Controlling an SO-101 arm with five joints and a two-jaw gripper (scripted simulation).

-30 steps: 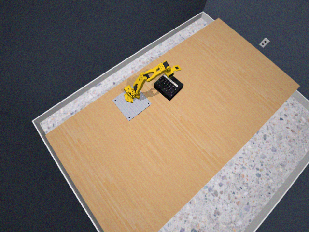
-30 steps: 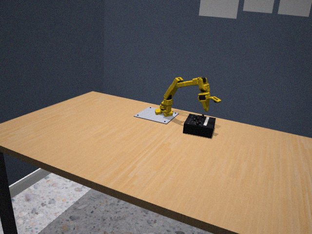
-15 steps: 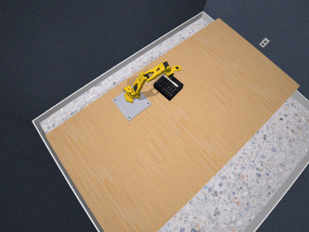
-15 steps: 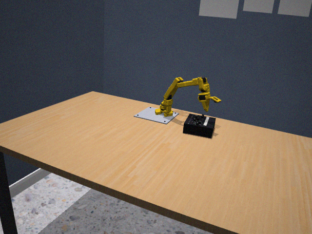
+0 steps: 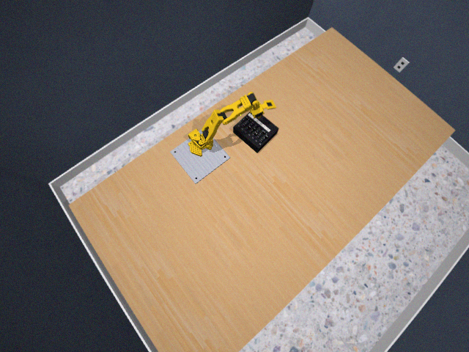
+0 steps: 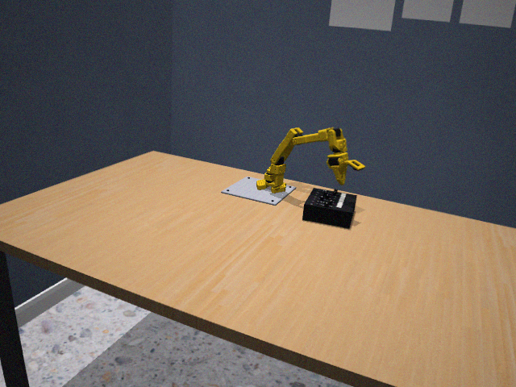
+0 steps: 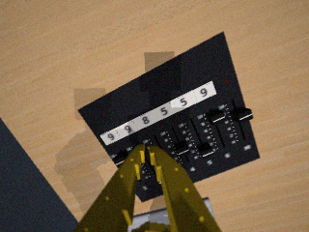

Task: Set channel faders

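The black lighting desk (image 7: 169,126) lies on the wooden table; it also shows in the top view (image 5: 255,132) and the exterior view (image 6: 329,206). A white tape strip (image 7: 159,113) reads 9 9 8 5 5 9 above the faders. Black fader caps sit at different heights: the far right one (image 7: 242,114) and its neighbour (image 7: 215,116) stand high, two others (image 7: 206,150) (image 7: 182,149) sit lower, and the leftmost one (image 7: 120,158) lies beside my fingers. My gripper (image 7: 146,154) is shut and empty, its tips just above the second fader slot from the left, hiding that cap.
The grey base plate (image 5: 200,159) carries the yellow arm (image 5: 223,118), left of the desk. The table's far edge runs behind the desk (image 6: 416,204).
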